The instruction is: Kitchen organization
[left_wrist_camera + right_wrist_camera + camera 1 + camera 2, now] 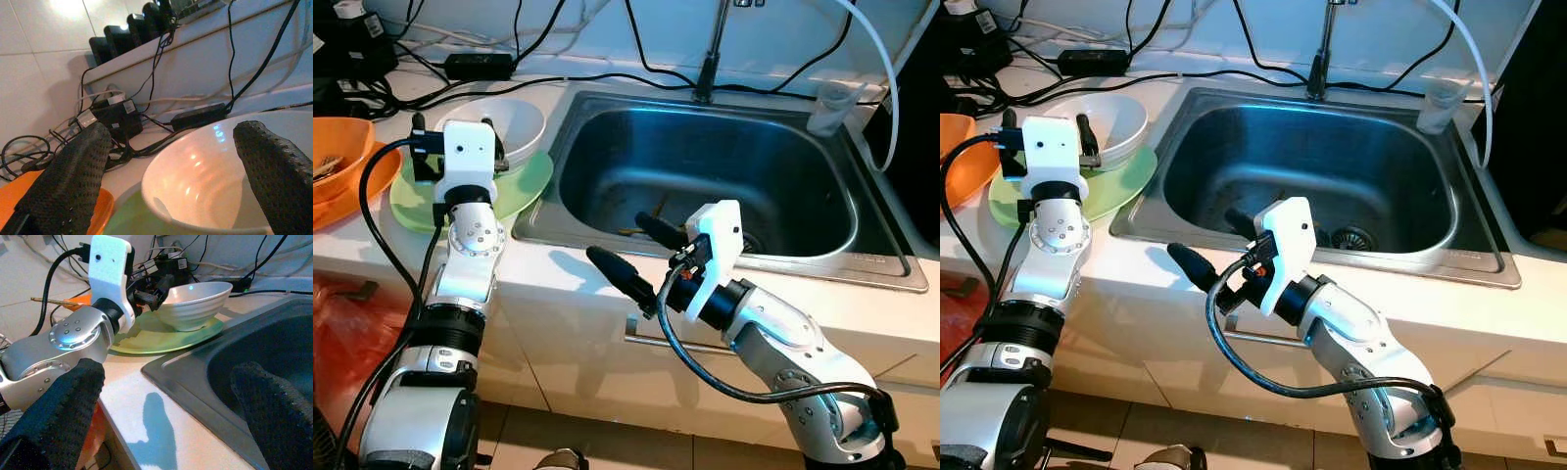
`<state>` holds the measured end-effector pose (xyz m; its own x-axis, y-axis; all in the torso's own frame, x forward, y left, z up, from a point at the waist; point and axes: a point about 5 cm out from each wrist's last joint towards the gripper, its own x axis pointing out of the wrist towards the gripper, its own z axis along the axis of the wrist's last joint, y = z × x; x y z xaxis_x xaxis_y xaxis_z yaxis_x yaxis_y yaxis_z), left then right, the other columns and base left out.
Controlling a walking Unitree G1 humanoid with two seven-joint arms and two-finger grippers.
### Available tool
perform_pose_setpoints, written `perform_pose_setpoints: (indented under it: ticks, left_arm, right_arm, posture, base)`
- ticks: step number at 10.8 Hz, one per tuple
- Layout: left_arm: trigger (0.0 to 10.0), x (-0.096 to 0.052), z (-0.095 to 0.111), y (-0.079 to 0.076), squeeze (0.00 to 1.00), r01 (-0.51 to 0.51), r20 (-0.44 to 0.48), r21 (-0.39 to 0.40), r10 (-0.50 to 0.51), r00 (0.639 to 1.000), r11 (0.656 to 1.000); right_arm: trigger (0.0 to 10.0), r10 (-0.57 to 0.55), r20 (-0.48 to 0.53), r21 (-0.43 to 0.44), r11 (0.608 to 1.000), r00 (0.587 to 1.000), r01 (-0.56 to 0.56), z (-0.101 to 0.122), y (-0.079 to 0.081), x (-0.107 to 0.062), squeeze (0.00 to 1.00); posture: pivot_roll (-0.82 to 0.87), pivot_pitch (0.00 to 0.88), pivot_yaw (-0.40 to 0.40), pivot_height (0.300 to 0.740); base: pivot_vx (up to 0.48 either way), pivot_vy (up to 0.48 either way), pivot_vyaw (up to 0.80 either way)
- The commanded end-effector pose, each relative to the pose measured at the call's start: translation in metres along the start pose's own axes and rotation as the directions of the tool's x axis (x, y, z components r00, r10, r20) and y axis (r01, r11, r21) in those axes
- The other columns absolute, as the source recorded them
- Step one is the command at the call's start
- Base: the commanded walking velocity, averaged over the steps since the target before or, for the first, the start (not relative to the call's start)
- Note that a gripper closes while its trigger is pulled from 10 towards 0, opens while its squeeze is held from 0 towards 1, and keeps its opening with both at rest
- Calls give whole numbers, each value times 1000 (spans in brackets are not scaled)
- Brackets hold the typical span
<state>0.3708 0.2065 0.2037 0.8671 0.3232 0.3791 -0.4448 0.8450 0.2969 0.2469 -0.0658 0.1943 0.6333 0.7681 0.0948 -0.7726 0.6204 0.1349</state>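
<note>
Nearest the camera, the right gripper is held above the front edge of the white counter, just before the rim of the steel sink; its two black fingers are spread wide apart and nothing is held between them, one being over the counter and the other over the basin's near edge. A shadow is cast on the counter below it. To the left, the left gripper is raised at the near rim of a white bowl, its fingers parted to either side of that rim with a gap on both sides, so that the bowl is not clamped. The bowl is seated upright on a pale green plate, which lies on the counter just beside the sink's left edge. Further left, an orange bowl is placed on the counter beside the plate. At the back of the sink a tap is mounted, and a clear plastic cup is stood at the sink's far right corner. Behind the bowl, black cables and a power adapter are strewn along the wall.
</note>
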Motion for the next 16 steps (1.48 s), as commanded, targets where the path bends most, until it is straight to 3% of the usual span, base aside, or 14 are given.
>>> perform_pose_setpoints:
  ticks: [1, 5, 11, 16]
  left_arm:
    - [10000, 0, 2, 2, 0, -7, 6, 0, 7, 1000, 1000]
    - [10000, 0, 2, -1, 0, 11, -11, -5, -11, 1000, 1000]
    - [10000, 4, 5, -7, 0, 49, -19, -36, -50, 999, 998]
    - [10000, 14, 7, -8, 0, 73, -47, -104, -78, 996, 992]
  right_arm:
    - [10000, 10, 5, -15, 1000, 1000, -10, 1, 1, 1, 0]
    - [10000, -20, 4, -19, 1000, 1000, 20, -1, -1, 0, 0]
    - [10000, -130, 47, -24, 991, 990, 131, 6, -14, -3, 0]
    - [10000, -149, 59, -26, 988, 987, 150, 10, -11, -4, 0]
  posture:
    - [91, 66, 1, 740]
    - [87, 69, 11, 740]
    - [62, 69, 21, 740]
    - [49, 94, 23, 740]
  base:
    - [0, 0, 0]
    - [0, 0, 670]
    - [0, 0, 0]
    - [0, 0, 0]
